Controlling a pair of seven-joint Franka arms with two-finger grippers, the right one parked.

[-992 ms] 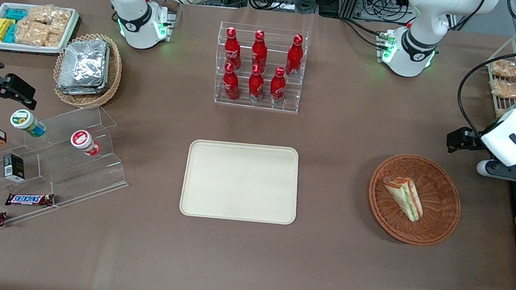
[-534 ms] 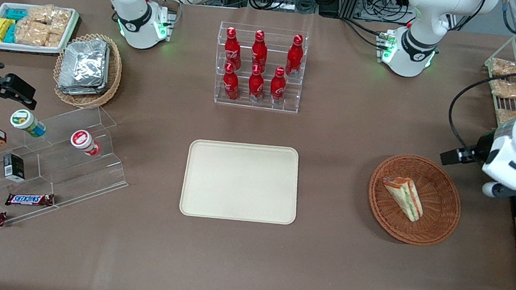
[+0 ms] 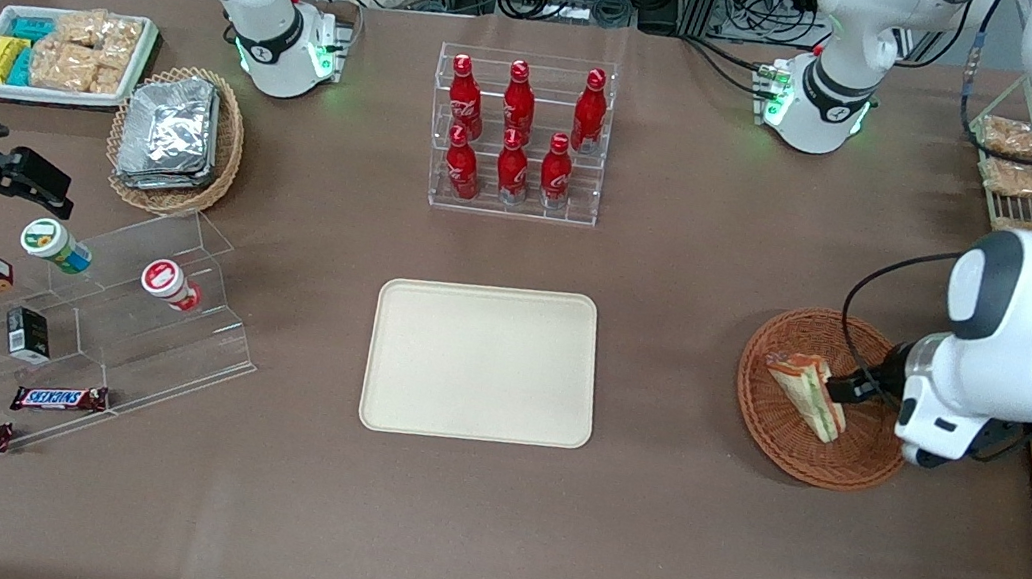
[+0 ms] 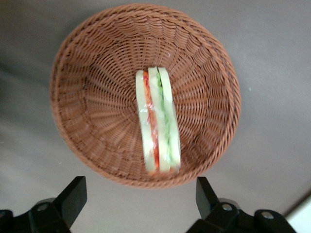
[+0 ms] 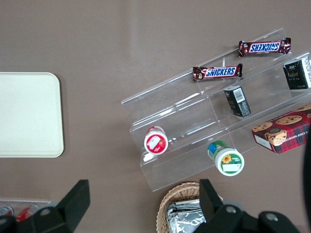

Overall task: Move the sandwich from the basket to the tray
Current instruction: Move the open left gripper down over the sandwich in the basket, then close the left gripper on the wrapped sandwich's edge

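My pincer (image 4: pixel 137 198) hangs spread above the basket (image 4: pixel 92 63), holding nothing. Sandwich (image 4: pixel 158 120) lies inside, untouched. I should descend centred, fingers straddling the bread faces, clearing the rim.

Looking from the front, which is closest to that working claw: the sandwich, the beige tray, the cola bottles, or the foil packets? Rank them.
From the gripper, open above the basket:
1. Sandwich, in the basket beneath it.
2. Tray, mid-table.
3. Cola bottles, farther from the camera than the tray.
4. Foil packets, toward the parked arm's end.
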